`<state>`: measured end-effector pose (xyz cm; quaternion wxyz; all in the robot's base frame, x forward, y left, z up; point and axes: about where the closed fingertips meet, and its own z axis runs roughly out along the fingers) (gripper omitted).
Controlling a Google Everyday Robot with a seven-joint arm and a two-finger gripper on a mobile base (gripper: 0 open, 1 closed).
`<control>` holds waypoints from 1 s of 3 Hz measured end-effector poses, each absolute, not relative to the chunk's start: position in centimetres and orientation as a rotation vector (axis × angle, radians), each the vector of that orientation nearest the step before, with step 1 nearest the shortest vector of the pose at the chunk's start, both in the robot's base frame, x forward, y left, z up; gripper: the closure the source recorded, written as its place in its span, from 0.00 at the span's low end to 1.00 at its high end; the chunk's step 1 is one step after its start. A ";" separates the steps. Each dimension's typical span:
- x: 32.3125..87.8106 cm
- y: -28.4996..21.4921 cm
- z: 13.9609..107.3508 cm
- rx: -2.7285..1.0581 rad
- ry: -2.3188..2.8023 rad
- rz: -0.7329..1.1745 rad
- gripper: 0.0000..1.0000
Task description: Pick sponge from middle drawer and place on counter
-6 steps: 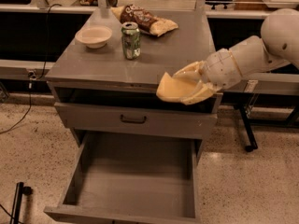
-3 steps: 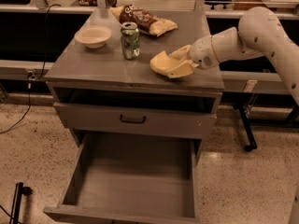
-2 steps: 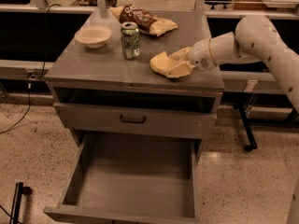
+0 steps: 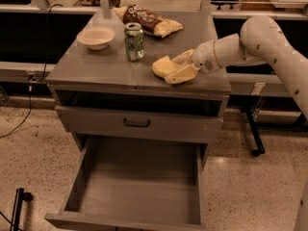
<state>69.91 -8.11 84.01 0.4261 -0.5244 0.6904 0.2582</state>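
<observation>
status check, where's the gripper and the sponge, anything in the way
Gripper at counter front right corner, jaws open at sponge. Sponge resting on counter, middle drawer open. Can beside it, apart, not blocking.

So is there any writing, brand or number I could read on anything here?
Nothing here can be read.
Green can: printed design, too blurred to read.
Snack bag: pale lettering on brown, too blurred to read.
Bowl, sponge, counter: no text visible.
Pincer, open at the sponge on the counter's right side: no text visible.
</observation>
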 end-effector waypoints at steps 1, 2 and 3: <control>69.9 -7.8 83.9 -1.314 1.725 0.650 0.00; 67.5 -11.4 86.7 -1.292 1.667 0.667 0.00; 67.3 -11.9 86.7 -1.287 1.669 0.665 0.00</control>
